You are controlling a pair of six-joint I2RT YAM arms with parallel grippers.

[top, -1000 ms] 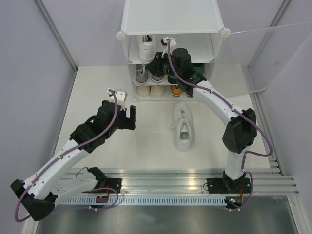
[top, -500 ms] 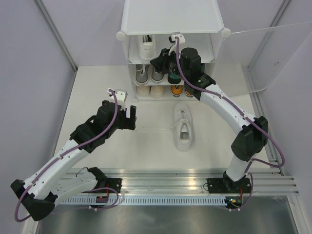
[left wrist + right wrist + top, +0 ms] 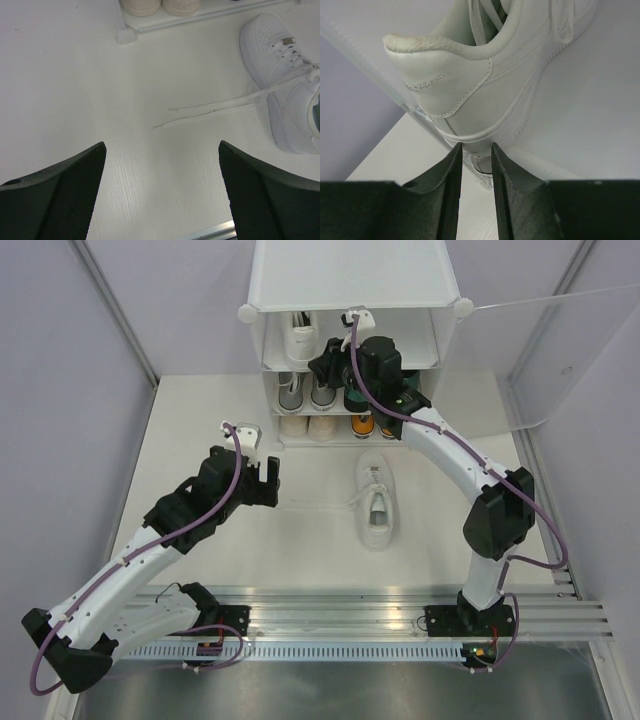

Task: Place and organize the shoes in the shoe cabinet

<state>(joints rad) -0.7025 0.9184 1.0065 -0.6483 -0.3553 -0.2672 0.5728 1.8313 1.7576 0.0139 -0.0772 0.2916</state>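
The white shoe cabinet stands at the back of the table. One white sneaker sits on its top shelf at the left, heel outward. My right gripper is at that heel; its jaws stand a narrow gap apart just below the sole, with nothing between them. The other white sneaker lies on the table, laces trailing left. My left gripper hovers wide open over bare table, left of that sneaker. Grey lace-ups and cream shoes fill the lower shelves.
Dark green shoes and orange lace-ups stand right of centre on the lower shelves, partly hidden by my right arm. The frosted door hangs open at the right. Grey walls close in both sides; a metal rail runs along the near edge.
My right wrist has stayed at about the top shelf's height, and its jaws have parted slightly. The left arm and the sneaker on the table have not moved.
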